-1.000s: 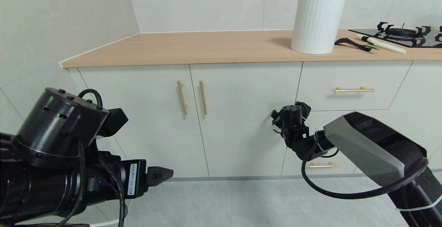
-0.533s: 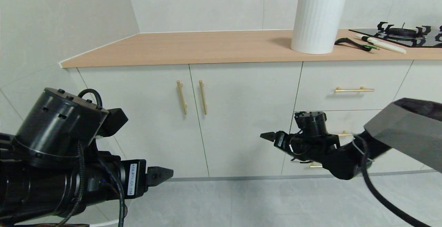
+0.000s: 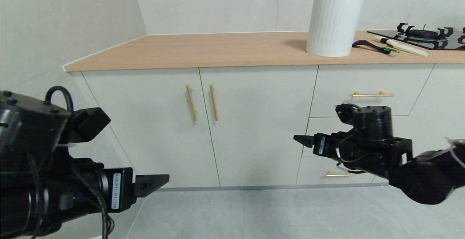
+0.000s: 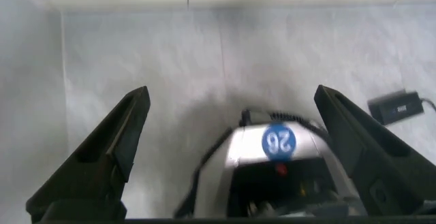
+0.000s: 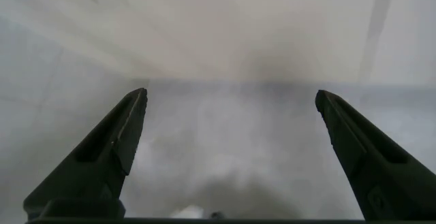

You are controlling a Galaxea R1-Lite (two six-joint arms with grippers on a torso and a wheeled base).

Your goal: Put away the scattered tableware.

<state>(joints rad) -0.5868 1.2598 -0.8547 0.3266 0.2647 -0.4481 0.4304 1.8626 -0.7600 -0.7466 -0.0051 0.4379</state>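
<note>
On the wooden counter [image 3: 203,50], at its right end, a black utensil [image 3: 368,45] and a long white utensil with a green band [image 3: 403,48] lie beside a tall white ribbed holder [image 3: 336,21]. Both arms hang well below the counter, in front of the cabinets. My left gripper [image 3: 154,182] is low on the left, pointing right; its fingers [image 4: 112,156] stand wide apart over the floor with nothing between them. My right gripper [image 3: 302,140] is in front of the drawers, pointing left, and its fingers [image 5: 112,152] are also spread and hold nothing.
A black gas hob [image 3: 425,35] sits at the counter's far right. Below are two cabinet doors with vertical gold handles [image 3: 201,102] and drawers with horizontal gold handles [image 3: 372,94]. Tiled walls close the left corner. Grey floor [image 3: 254,213] lies in front.
The right arm has moved, its gripper rising and turning to point left. The left arm has shifted only slightly. The utensils have not moved.
</note>
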